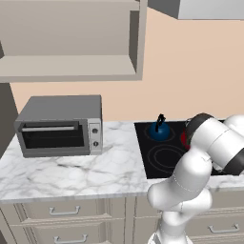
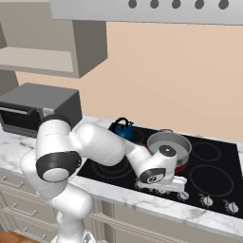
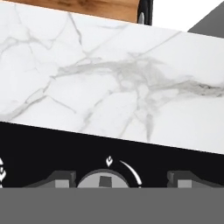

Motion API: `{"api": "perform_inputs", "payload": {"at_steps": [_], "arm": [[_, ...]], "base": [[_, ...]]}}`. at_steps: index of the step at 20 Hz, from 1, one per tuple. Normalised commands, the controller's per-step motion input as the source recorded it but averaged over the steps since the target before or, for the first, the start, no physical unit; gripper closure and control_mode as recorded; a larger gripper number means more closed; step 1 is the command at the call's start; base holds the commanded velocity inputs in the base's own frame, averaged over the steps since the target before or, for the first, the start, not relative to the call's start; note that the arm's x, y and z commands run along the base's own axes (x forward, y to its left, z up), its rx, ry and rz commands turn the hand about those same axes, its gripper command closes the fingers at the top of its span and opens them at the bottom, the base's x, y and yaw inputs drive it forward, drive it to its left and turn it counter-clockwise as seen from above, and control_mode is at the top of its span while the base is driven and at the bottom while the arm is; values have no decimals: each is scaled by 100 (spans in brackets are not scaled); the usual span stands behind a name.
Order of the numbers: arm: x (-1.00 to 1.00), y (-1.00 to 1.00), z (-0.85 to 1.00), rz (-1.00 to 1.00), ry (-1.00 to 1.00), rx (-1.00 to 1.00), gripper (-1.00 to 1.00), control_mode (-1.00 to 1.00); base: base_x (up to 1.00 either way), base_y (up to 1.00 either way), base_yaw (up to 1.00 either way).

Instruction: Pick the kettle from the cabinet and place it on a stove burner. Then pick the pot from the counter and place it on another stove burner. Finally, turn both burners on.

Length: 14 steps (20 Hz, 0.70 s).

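The dark-blue kettle [image 1: 160, 129] [image 2: 124, 129] stands on the rear left burner of the black cooktop [image 2: 216, 163]. To its right the grey pot [image 2: 168, 144] sits on a burner that glows red [image 2: 181, 168] under it. My gripper [image 2: 159, 186] [image 3: 119, 180] is low at the cooktop's front edge, pointing down at the knob row. In the hand view its dark fingertips [image 3: 59, 180] stand on either side of a grey knob [image 3: 103, 178], with gaps showing to the knob. The open-fronted cabinet [image 1: 71, 66] hangs at the upper left with a bare shelf.
A boxy grey toaster oven [image 1: 59, 126] stands on the marble counter [image 1: 71, 174] left of the cooktop. More knobs [image 2: 206, 200] line the front edge to the right of my hand. A range hood [image 2: 142, 9] hangs above, and drawers [image 1: 64, 209] run below.
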Motion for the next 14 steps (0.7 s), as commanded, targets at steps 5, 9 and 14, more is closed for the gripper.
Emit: {"api": "perform_inputs", "payload": {"at_steps": [5, 9, 14], "arm": [[22, 14, -6, 0, -5, 0, -100, -100], [25, 16, -5, 0, -6, 0, -100, -100], [27, 22, -14, 0, -3, 0, 100, -100]], "base": [[0, 0, 0], [0, 0, 0], [0, 0, 0]]}}
